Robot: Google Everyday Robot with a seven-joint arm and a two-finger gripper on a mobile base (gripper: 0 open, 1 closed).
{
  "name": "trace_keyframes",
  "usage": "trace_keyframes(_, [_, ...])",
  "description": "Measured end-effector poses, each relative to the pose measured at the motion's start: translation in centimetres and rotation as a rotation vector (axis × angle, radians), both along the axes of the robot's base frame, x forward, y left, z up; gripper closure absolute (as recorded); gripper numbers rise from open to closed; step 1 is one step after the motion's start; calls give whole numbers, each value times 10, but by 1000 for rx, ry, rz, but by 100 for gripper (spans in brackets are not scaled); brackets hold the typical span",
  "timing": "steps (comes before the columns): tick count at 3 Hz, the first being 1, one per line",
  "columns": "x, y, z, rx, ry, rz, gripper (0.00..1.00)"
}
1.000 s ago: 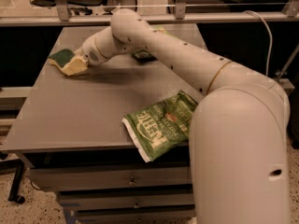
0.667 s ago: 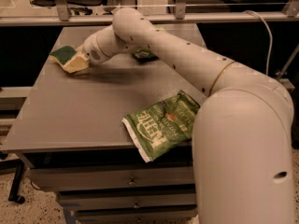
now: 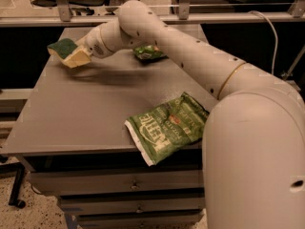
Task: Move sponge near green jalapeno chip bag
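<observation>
Above the far left corner of the table (image 3: 81,113), the sponge (image 3: 65,50) hangs tilted, clamped in the gripper (image 3: 78,57). Well apart, at the near edge, lies the green jalapeno chip bag (image 3: 167,128); a smaller green bag (image 3: 149,52) sits behind the arm.

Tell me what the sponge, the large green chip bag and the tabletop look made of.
The sponge: soft foam, matte pale yellow, under a dark green scrub layer, likely abrasive fibre; held in the gripper at the far left. The green jalapeno chip bag: thin crinkled foil or plastic film, glossy creases. The table: smooth matte grey top, probably laminate or painted metal.
</observation>
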State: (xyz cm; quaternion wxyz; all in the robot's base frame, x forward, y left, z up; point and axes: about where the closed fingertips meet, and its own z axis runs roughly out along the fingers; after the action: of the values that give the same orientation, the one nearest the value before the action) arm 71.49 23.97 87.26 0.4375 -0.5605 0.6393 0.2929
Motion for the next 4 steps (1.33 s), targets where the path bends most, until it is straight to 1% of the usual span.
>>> trace_keyframes(1, [-15, -11, 11, -3, -28, 21, 100])
trace_keyframes(2, [-37, -42, 12, -44, -36, 11, 100])
trace_keyframes(3, [-54, -89, 0, -121, -18, -43, 100])
trace_keyframes(4, [-78, -143, -16, -207, 29, -119, 100])
